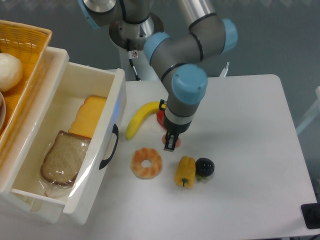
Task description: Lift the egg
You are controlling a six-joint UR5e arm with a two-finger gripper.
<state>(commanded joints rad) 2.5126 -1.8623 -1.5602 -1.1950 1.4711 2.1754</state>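
While I am hovering above the bench (240,130):
gripper (170,143): clenching the egg (176,142)
banana (138,117): lying nearby

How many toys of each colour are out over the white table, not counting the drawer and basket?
Yellow: 2, the banana and the yellow pepper
Orange: 1, the shrimp ring
Black: 1, the black ball
Red: 1, the red pepper, mostly hidden by the arm
Pinkish: 1, the egg at the gripper
Total: 6

white table (250,125), grey floor (280,40), even light
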